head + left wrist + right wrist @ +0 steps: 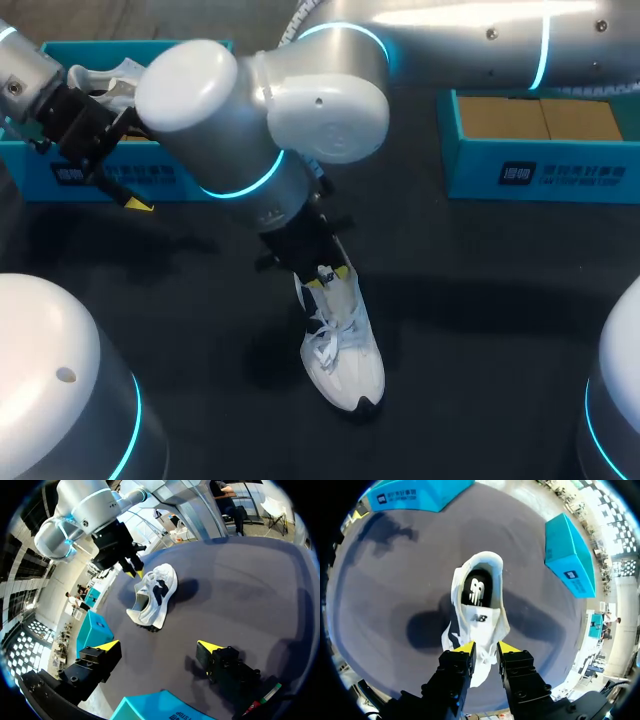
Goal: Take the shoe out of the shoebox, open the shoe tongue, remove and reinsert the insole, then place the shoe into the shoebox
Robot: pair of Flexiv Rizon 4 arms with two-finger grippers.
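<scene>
While the left gripper (157, 647) hangs released beside the shoebox (70, 190), the right gripper (486, 649), grip unclear, sits over the shoe (477, 600), well apart from that box.

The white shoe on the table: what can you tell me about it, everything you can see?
The shoe is a white trainer, cloth-like, with a dark side panel, white laces, a dark insole showing inside and black bits on the sole. It rests sole down on the dark table. The right gripper hangs over its laced front end; whether it touches the shoe cannot be told.
</scene>
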